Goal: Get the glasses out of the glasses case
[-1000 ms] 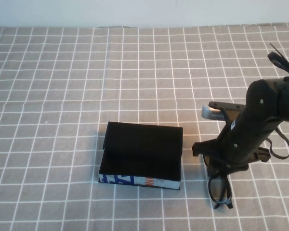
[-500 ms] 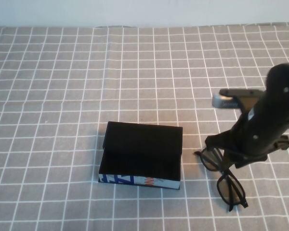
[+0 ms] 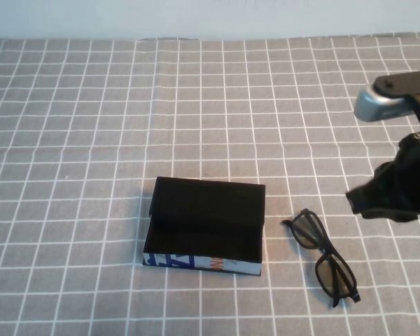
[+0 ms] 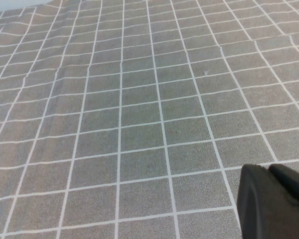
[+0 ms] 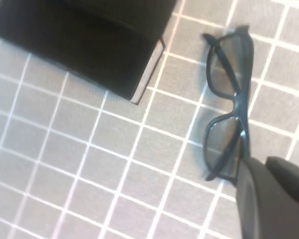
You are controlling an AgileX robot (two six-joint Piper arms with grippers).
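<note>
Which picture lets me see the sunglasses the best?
The right wrist view: the glasses lie big and whole on the cloth, beside the glasses case, near the right gripper. The high view shows them smaller. The left wrist view shows only cloth and the left gripper.

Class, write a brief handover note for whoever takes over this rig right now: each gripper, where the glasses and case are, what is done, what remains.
Left gripper: parked away from the work, only checked cloth below it.
Right gripper: raised at the table's right side, holding nothing.
Black plastic-framed glasses: lying folded on the grey checked tablecloth, right of the case, apart from it.
Rectangular black glasses case: open, nothing visible inside.
Done: glasses out of the case.
Left: nothing apparent beyond parking the right arm.
</note>
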